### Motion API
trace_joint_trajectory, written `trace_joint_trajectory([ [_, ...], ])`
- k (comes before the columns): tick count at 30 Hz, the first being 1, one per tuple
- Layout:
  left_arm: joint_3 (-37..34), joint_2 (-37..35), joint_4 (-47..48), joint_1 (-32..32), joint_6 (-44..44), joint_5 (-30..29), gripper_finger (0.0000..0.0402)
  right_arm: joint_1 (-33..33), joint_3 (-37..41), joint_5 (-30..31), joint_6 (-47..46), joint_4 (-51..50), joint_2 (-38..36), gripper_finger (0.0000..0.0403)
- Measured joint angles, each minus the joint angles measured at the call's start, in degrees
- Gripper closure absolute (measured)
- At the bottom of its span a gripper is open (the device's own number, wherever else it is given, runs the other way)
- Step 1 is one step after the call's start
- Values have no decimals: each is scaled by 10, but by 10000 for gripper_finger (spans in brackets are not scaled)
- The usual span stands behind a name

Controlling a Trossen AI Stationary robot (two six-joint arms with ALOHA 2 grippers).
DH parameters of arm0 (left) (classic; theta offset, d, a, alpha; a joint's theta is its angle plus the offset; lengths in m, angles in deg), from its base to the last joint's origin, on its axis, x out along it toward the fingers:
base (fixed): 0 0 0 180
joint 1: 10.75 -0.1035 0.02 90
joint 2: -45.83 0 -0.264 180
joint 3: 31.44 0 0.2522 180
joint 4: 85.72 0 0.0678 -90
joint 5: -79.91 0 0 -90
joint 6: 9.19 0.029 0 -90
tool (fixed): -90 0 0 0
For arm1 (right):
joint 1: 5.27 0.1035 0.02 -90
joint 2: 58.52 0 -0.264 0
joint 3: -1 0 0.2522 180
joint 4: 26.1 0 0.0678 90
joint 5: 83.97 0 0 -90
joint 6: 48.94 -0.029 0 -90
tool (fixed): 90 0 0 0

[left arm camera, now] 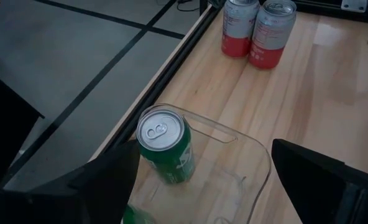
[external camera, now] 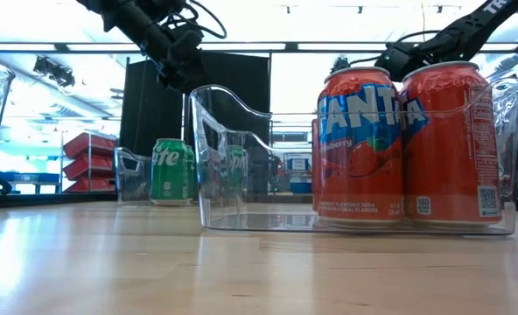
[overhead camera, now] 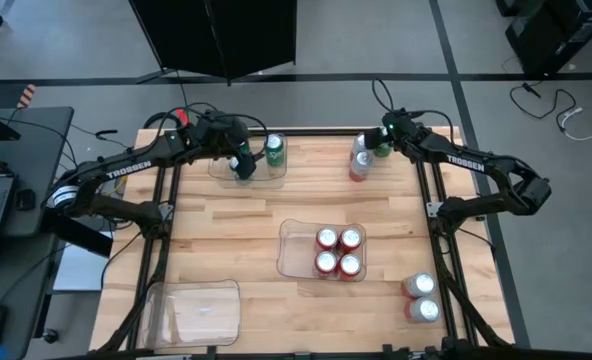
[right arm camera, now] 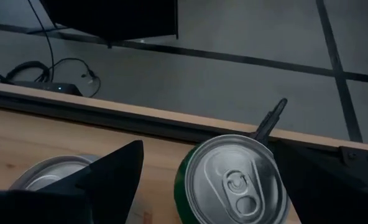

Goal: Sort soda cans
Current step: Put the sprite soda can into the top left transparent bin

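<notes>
Near tray [overhead camera: 191, 335]: empty at my front-left corner.
Front-right: two silver cans [overhead camera: 421, 297] stand loose on the table, unsorted.
Middle tray [overhead camera: 294, 262]: four red cans [overhead camera: 337, 251] packed in; I judge the reds finished.
Far tray [overhead camera: 221, 172]: two green cans [overhead camera: 274, 150] upright inside.
Left gripper [overhead camera: 243, 165]: spread wide over the far tray beside those cans, empty.
Right gripper [right arm camera: 202, 180]: wide open, straddling a green can [right arm camera: 234, 180], not yet clamped; silver cans [overhead camera: 360, 160] beside it.
Left to do: the remaining greens, all silvers.

Glossy metal cans [external camera: 405, 144], clear plastic tray [external camera: 220, 157] (wood tbl [overhead camera: 226, 215])
</notes>
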Motion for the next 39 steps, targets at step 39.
trace_joint_trajectory([
  [39, -34, 0, -55, -18, -18, 18, 122, -12, -12, -8, 13, -83, -27, 165],
])
